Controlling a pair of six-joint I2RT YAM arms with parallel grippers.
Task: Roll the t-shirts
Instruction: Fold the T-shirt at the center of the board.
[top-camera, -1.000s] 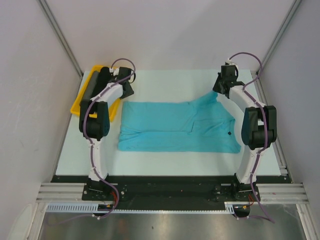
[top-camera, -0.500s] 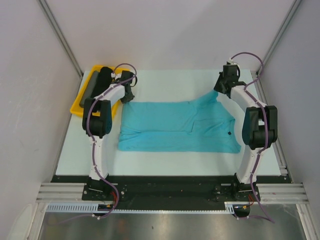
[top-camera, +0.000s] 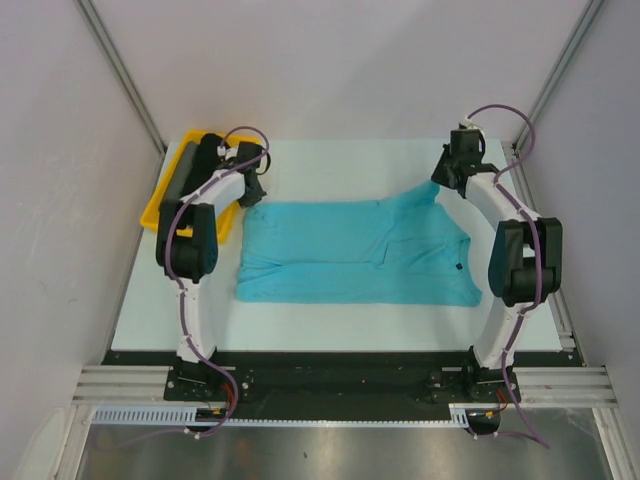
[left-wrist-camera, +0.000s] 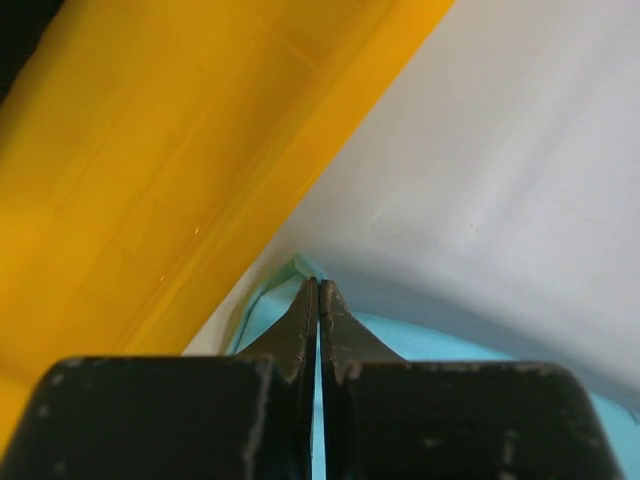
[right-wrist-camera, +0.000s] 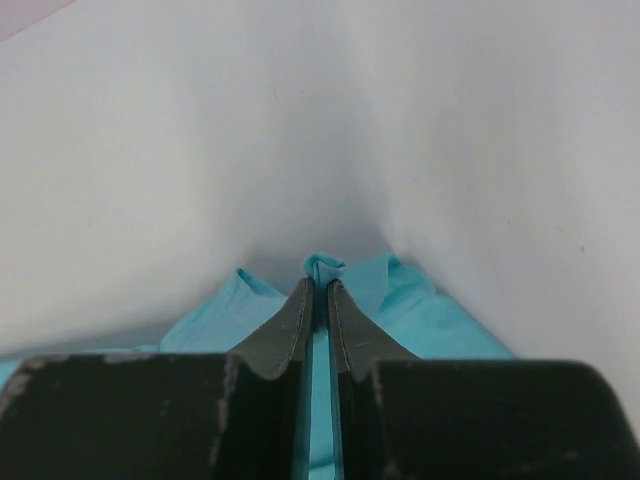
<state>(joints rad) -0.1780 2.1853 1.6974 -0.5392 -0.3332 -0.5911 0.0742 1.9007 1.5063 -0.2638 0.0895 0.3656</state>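
2 corner grips: left jaws at 10 o'clock, right jaws at 2, clamp the limp, thin teal fabric t-shirt (top-camera: 340, 260).

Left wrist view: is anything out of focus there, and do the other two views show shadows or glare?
Left wrist view: the yellow tray is blurred, the fingers on the t-shirt look sharper. Right wrist view: a soft shadow lies on the table behind the pinched fabric. Top external view: sharp, evenly lit, no strong glare.

T-shirt (top-camera: 340, 255) corner partly inside left hand (left-wrist-camera: 318, 287)
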